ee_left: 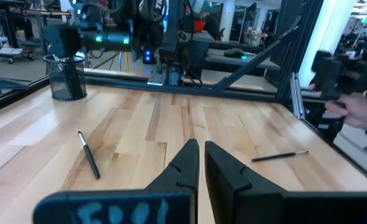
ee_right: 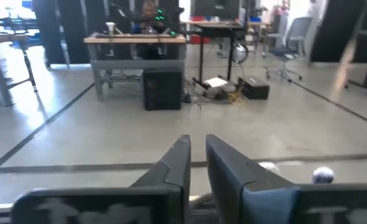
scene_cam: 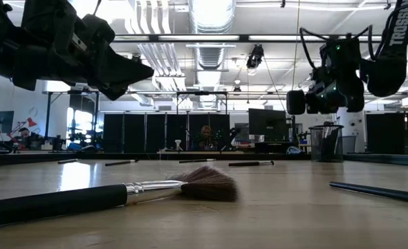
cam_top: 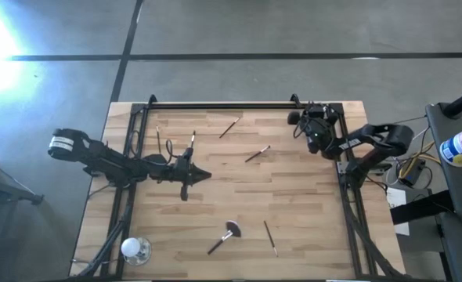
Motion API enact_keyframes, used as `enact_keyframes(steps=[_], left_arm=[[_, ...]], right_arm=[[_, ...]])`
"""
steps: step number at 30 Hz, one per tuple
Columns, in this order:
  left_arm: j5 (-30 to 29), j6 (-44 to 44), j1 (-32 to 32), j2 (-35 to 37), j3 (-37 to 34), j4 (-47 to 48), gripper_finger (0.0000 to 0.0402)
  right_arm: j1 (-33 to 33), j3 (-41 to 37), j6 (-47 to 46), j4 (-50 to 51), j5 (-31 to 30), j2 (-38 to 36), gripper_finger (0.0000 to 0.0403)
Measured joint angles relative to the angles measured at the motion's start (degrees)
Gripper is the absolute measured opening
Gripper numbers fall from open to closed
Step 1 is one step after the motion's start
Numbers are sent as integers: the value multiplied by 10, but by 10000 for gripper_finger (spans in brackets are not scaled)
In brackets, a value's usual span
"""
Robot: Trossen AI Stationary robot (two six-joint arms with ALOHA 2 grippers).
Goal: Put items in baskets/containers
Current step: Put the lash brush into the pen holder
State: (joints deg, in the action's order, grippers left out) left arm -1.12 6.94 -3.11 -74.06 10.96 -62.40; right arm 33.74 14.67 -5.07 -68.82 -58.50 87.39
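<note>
Several slim makeup brushes lie flat on the wooden table: two in the far middle (cam_top: 229, 127) (cam_top: 257, 154), two far left (cam_top: 158, 137) (cam_top: 193, 139), a fan-headed brush (cam_top: 225, 236) (scene_cam: 155, 190) and a thin one (cam_top: 270, 237) near the near edge. The dark round cup (scene_cam: 326, 143) (ee_left: 65, 76) stands at the far right corner, below my right arm. My left gripper (cam_top: 202, 175) (ee_left: 200, 158) hovers shut above the table's left middle, holding nothing. My right gripper (cam_top: 303, 117) (ee_right: 198, 155) hangs shut above the far right corner, facing out into the room.
A clear rounded glass object (cam_top: 135, 249) stands at the near left corner. A dark frame rail (cam_top: 223, 105) runs along the far edge, and side rails along the left and right edges. A person's hand (ee_left: 361, 112) shows beyond the table's edge in the left wrist view.
</note>
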Motion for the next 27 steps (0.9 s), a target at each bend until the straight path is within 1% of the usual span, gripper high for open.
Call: enact_keyframes(steps=[4, 7, 8, 10, 14, 15, 17, 20, 22, 23, 27], left_arm=[[-1, -17, 0, 0, 0, 25, 18], [-1, -26, 0, 0, 0, 39, 18], [-2, -26, 0, 0, 0, 40, 18], [-4, -19, 0, 0, 0, 41, 18], [-7, 13, 0, 0, 0, 46, 18], [-11, 16, 0, 0, 0, 47, 18], [-28, 16, 0, 0, 0, 54, 18], [-99, 45, 7, 1, 12, 81, 18], [-145, 58, 18, 3, 27, 123, 18], [-159, 59, 29, 6, 38, 158, 18], [-173, 97, 95, 21, 100, 367, 8]], right_arm=[[-51, 0, 67, 0, 0, -41, 14], [-111, 0, 108, -1, 4, -76, 9], [-132, 0, 110, -1, 15, -86, 9], [-172, 0, 106, -1, 61, -100, 8], [-237, 0, 59, 15, 194, -105, 8], [-250, 0, 45, 21, 219, -103, 8], [-270, 0, 28, 25, 251, -93, 8], [-297, 2, 22, 26, 258, -68, 8], [-310, 6, 22, 26, 259, -51, 8], [-315, 9, 22, 26, 259, -41, 8], [-329, 24, 22, 25, 259, 0, 8]])
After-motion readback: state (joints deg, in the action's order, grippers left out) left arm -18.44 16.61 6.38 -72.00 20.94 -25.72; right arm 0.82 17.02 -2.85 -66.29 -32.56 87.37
